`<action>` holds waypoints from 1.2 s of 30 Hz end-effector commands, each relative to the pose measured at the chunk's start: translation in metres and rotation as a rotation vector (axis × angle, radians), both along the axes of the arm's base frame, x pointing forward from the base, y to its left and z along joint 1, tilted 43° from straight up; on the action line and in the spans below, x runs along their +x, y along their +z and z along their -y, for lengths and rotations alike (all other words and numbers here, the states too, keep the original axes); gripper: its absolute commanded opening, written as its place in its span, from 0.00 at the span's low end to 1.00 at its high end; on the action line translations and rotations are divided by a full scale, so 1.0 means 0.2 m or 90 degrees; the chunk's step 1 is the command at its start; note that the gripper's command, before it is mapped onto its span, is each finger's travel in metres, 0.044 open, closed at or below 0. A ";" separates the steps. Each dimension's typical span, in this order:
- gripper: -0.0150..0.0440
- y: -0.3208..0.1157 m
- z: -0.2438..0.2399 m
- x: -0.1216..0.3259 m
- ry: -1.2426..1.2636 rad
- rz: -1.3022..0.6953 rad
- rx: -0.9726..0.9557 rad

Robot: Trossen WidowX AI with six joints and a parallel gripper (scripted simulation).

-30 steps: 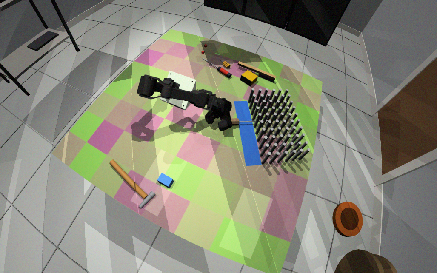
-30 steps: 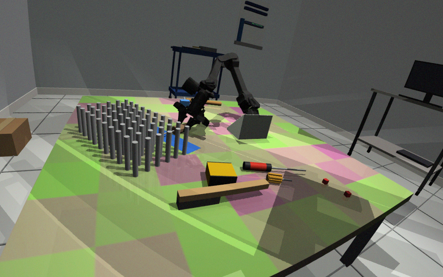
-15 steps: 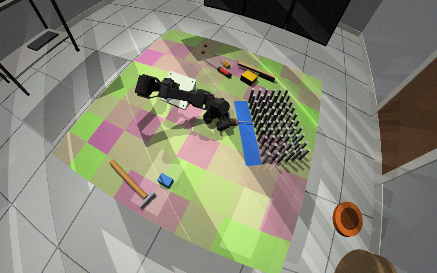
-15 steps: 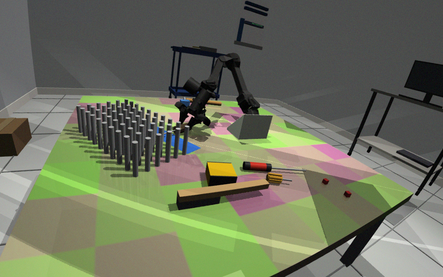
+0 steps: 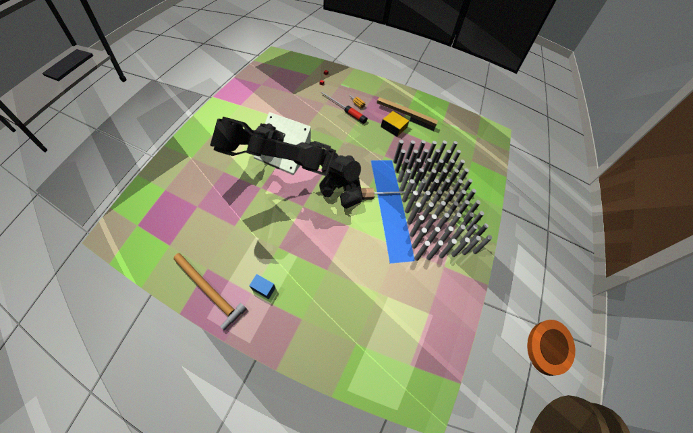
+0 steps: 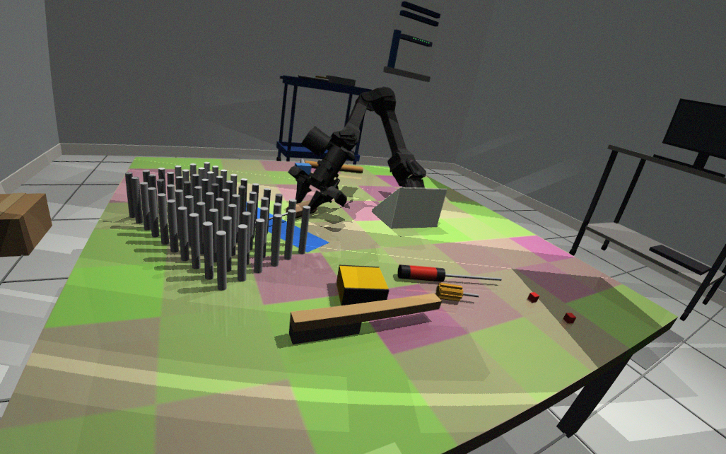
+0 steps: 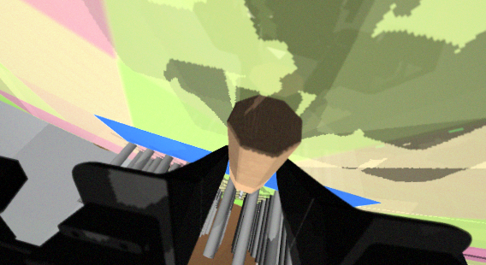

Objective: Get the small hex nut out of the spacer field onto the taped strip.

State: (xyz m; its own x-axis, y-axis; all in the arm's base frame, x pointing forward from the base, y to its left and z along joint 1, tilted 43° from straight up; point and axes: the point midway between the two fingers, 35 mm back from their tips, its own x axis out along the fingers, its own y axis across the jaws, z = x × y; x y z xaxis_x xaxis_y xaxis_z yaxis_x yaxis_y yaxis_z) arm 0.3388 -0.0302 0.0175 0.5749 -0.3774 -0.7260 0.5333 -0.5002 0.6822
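Gripper (image 5: 360,194) (image 6: 302,209) (image 7: 253,155), top view: closed on a wooden-handled tool (image 5: 368,193) (image 6: 296,211) (image 7: 253,155); its thin rod (image 5: 389,193) points to 3 o'clock, over the blue strip (image 5: 395,225) (image 6: 307,235) (image 7: 158,138) to the spacers (image 5: 434,251) (image 6: 221,262) (image 7: 220,222). Judged step: working the tool for the hex nut. Next move probably calls for a straight draw towards 9 o'clock, without swinging into posts.

Exterior view: handle slopes low by the strip; spacers stand upright. Rod tip hidden.

Wrist view: brown, many-sided handle end at centre, spacers at 6 o'clock. Nut's look, hooking and exact place: cannot tell; presumably among the spacers.
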 end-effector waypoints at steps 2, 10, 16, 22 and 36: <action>0.25 0.01 0.01 -0.02 0.001 0.000 -0.002; 0.25 0.02 0.02 -0.04 0.001 0.000 -0.002; 0.25 0.02 0.02 -0.05 0.001 -0.001 -0.002; 0.25 0.03 0.03 -0.07 0.001 -0.001 -0.002; 0.25 0.04 0.05 -0.10 0.001 -0.001 -0.002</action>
State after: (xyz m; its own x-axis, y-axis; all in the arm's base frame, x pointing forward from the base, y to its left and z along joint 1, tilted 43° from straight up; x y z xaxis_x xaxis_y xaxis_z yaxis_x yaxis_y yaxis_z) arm 0.3224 -0.0387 0.0240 0.5731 -0.3782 -0.7270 0.5341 -0.5005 0.6814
